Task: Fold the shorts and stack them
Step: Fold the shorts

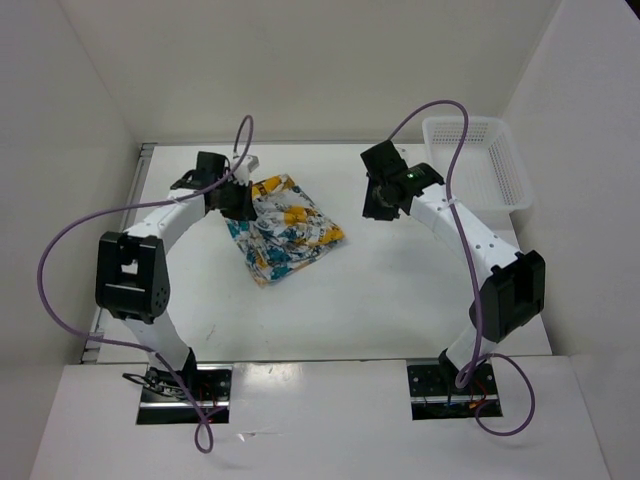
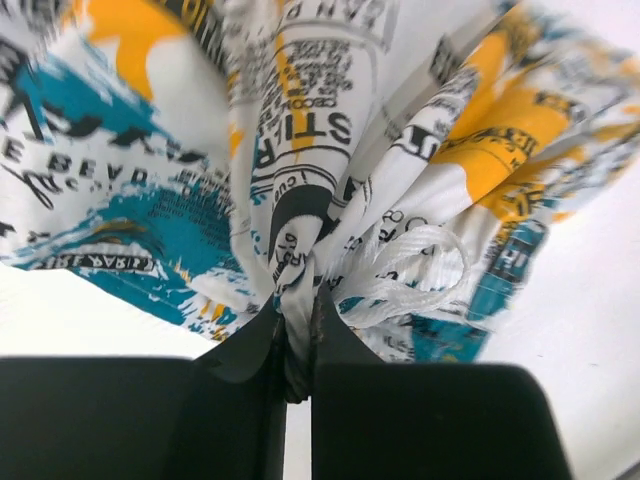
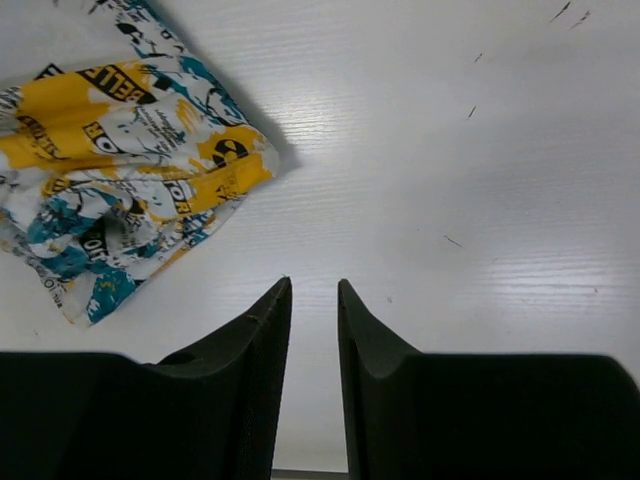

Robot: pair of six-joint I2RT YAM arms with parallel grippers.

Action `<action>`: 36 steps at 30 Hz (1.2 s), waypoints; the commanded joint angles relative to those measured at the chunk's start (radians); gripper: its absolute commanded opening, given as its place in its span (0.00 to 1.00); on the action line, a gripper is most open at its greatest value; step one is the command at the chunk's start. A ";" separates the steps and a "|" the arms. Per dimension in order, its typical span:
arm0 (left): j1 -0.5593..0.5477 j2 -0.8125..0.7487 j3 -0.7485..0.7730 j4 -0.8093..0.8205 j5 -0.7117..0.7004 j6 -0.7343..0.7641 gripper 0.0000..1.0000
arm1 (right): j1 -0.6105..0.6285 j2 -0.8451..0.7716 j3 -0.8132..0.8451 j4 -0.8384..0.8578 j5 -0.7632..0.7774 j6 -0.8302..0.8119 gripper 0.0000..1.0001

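While the left gripper (image 2: 298, 345) clamps a bunched fold of the shorts (image 2: 300, 150), with the drawstring loop (image 2: 425, 262) just right of its fingers, a slow lift seems best. Right gripper (image 3: 313, 300): fingers narrowly apart, empty; shorts ahead-left on the table (image 3: 480, 180).

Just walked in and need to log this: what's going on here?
The left pincer is shut on a bunch of fabric at the edge of the crumpled shorts, which lie unfolded on the table. The right pincer hangs empty beside them, jaws slightly apart. A white basket sits at the far right corner.
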State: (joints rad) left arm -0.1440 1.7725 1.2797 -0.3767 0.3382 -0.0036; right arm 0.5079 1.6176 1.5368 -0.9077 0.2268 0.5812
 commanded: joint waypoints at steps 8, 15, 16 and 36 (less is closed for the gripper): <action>0.135 0.090 0.052 -0.002 0.153 0.004 0.54 | -0.003 -0.038 -0.029 0.050 0.008 -0.030 0.31; 0.221 -0.045 0.066 -0.051 0.055 0.004 0.86 | -0.016 -0.071 -0.089 0.050 0.029 -0.030 0.31; 0.230 -0.059 0.079 -0.062 0.055 0.004 0.86 | -0.016 -0.071 -0.099 0.050 0.029 -0.030 0.31; 0.037 0.177 0.075 0.071 -0.015 0.004 0.02 | -0.025 -0.071 -0.104 0.081 -0.047 -0.012 0.38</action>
State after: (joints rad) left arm -0.1200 1.9152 1.3613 -0.3412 0.3790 -0.0044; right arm 0.4911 1.5940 1.4433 -0.8669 0.1749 0.5602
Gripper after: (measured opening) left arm 0.020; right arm 0.382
